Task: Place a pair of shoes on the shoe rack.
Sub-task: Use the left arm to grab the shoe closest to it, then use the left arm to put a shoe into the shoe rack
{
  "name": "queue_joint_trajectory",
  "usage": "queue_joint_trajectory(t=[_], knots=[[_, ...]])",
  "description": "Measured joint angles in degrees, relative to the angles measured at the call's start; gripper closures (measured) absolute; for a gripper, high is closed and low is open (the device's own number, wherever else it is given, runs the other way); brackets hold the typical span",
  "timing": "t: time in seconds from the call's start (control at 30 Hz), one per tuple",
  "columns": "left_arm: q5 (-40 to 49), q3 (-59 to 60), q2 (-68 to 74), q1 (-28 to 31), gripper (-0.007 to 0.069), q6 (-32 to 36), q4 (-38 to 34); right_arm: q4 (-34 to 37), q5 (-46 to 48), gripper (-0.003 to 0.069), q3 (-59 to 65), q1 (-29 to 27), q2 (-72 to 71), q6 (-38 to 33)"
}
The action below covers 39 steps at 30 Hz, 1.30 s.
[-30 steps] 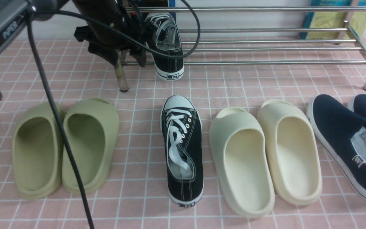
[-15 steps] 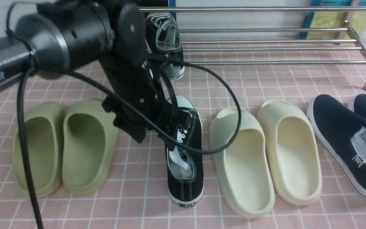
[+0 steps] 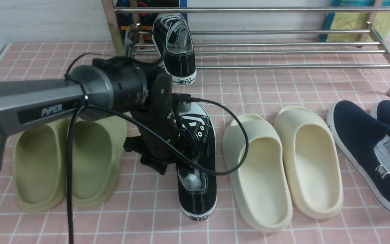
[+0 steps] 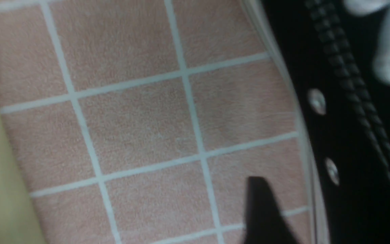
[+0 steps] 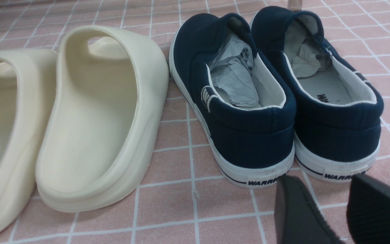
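One black lace-up sneaker [image 3: 178, 51] rests on the silver shoe rack [image 3: 283, 52] at its left end, heel toward me. The other sneaker [image 3: 198, 193] stands on the pink checked cloth in the middle. My left gripper [image 3: 173, 157] is down at this sneaker's left side, near the eyelets. In the left wrist view one finger [image 4: 261, 206] is outside the sneaker's wall [image 4: 337, 135], with a strip of cloth between them. The other finger is hidden. My right gripper [image 5: 330, 206] is open and empty, low behind the navy shoes' heels. It is out of the front view.
Green foam slides [image 3: 93, 159] lie close left of the floor sneaker. Cream slides [image 3: 259, 169] lie close to its right and also show in the right wrist view [image 5: 93, 112]. Navy slip-ons [image 3: 364, 145] are at the far right, paper-stuffed in the right wrist view [image 5: 242, 101].
My left arm has come back from the rack, where one sneaker stays, and has lowered onto the left side of the floor sneaker. The floor sneaker has not moved.
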Motion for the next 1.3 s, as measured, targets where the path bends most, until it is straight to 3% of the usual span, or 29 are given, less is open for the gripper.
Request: queue_joint_trajectory(t=[0.07, 0.1, 0.13, 0.2, 0.6, 1.0, 1.3], knots=[[-0.1, 0.0, 0.1, 0.0, 0.0414, 0.0, -0.4, 0.0, 0.0, 0.0419, 0.0, 0.0, 0.0, 0.0], [-0.1, -0.1, 0.0, -0.1, 0.0512, 0.0, -1.0, 0.0, 0.0, 0.0419, 0.0, 0.0, 0.0, 0.0], [0.4, -0.3, -0.5, -0.1, 0.0562, 0.0, -1.0, 0.0, 0.0, 0.0419, 0.0, 0.0, 0.0, 0.0], [1.7, -1.0, -1.6, -0.1, 0.0589, 0.0, -0.4, 0.0, 0.0, 0.0419, 0.0, 0.0, 0.0, 0.0], [4.3, -13.7, -8.4, 0.0, 0.0595, -0.2, -1.1, 0.0, 0.0, 0.0419, 0.0, 0.0, 0.0, 0.0], [4.2, -31.0, 8.8, 0.8, 0.0594, -3.9, -2.9, 0.0, 0.0, 0.0419, 0.0, 0.0, 0.0, 0.0], [2.9, -50.6, 21.5, 7.5, 0.0594, -6.6, -6.8, 0.0, 0.0, 0.0419, 0.0, 0.0, 0.0, 0.0]])
